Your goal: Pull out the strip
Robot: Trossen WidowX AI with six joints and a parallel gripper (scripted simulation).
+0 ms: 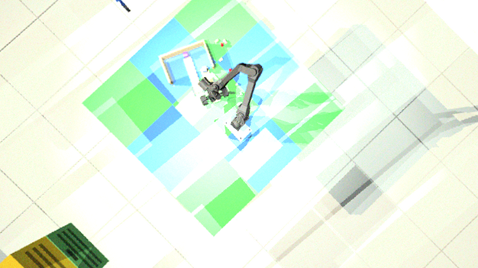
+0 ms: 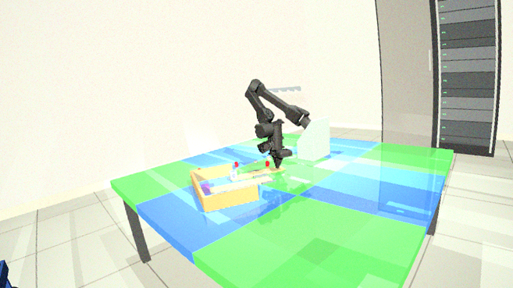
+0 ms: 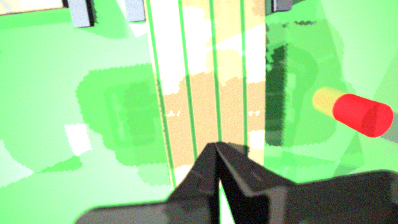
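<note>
Down low over the green and blue table [image 2: 328,238] now, the gripper [image 3: 218,146] has its two dark fingers pressed right together into a single point, no gap showing between them. In the wrist view that point sits on the near end of a tan strip [image 3: 230,110], one of several running side by side with thin green lines between them. It looks pinched on that strip, though the pads cover the very spot where they meet, so which strip it is stays hard to call. Off to the right of the strips lies a red cylinder [image 3: 362,115], its far end pale yellow, apart from the fingers. At the top edge of the wrist view, grey blocks [image 3: 80,12] are cut off by the frame and cannot be read. The side view gives more: the labelled cube [image 2: 233,174], small, pale with a bluish face, rests on the strips just beside the open tan tray [image 2: 225,198], well short of the gripper, with a red peg [image 2: 236,164] just behind it. The label itself is too small to make out. From above, the arm [image 1: 245,90] folds over that spot and hides the fingertips, and glare washes out the strips there.
</note>
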